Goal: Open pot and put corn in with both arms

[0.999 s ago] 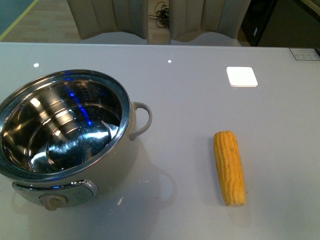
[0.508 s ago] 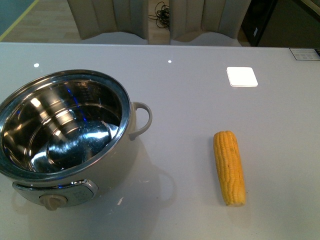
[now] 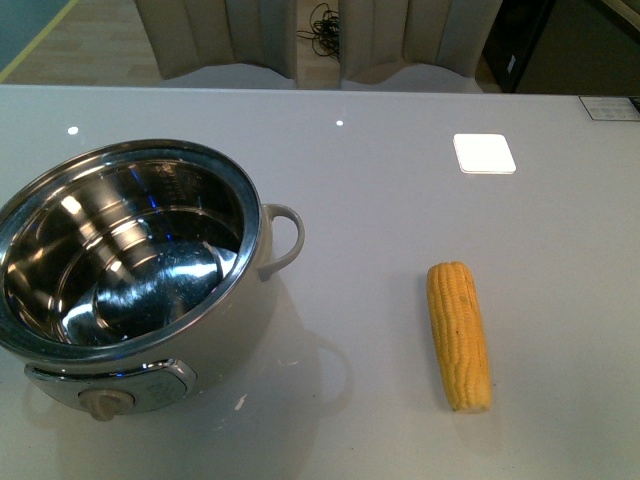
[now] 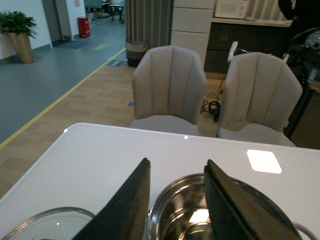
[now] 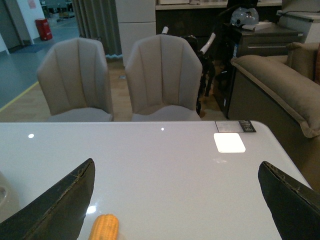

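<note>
Lid step looks done to me: pot stands open on the left side of the desk, steel inside bare, nothing in it, knob facing me. Low in the left wrist cam there's a round glass thing w/ a metal rim, prob. the lid, lying flat on the desk just beside the pot. So I judge we're at the corn step, not yet begun. Corn lies flat on the desk, right of the pot and well apart from it, long axis running roughly away from me, untouched. Neither arm shows in the front cam. Left tool hangs above the pot's near rim, fingers a moderate gap apart, nothing between them. Right tool is spread wide & empty, w/ one end of the corn just peeking in at the frame edge nearer one finger. Next move, as I see it: bring the right tool down over the cob, centre it, turn the wrist so the fingers cross the cob rather than run along it, close on the middle, then lift and carry it over the rim – the cob is round and could roll if nudged from the side. Desk is pale grey and glossy, w/ light spots and a bright white square on it; pad or glare, can't tell. Behind it – two beige chairs, wood floor, cables, a sofa off to the right.
</note>
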Robot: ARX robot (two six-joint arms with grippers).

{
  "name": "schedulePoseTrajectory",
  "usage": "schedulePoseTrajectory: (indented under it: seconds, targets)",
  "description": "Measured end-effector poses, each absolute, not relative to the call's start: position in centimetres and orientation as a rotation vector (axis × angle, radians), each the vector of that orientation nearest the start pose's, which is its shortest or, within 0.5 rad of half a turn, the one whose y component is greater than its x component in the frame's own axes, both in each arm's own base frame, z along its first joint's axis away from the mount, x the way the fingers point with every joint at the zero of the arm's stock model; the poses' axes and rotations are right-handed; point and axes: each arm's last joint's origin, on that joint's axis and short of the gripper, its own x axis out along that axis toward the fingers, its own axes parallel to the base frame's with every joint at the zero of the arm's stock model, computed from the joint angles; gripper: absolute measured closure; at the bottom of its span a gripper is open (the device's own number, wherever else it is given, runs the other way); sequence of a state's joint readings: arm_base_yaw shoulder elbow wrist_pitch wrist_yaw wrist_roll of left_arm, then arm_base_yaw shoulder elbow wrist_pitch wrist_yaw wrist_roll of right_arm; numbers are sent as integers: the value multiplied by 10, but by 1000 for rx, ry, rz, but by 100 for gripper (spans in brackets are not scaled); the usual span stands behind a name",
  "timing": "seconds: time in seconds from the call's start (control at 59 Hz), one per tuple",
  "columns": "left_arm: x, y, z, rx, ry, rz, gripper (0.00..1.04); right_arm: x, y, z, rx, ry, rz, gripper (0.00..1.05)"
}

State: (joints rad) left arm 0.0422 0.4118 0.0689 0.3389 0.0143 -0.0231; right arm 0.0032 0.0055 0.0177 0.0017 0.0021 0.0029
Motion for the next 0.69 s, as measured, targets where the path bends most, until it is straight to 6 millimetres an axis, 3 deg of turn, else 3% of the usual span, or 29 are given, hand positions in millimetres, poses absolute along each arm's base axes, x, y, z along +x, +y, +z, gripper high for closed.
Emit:
schedulePoseTrajectory:
  seconds: [0.152, 0.694]
  targets:
    - [120, 0, 178, -16, 1, 4, 102, 97, 0, 169, 3, -14, 1, 9]
    - [109, 0, 170, -10, -12, 3, 101, 97, 0, 169, 3, -14, 2, 9]
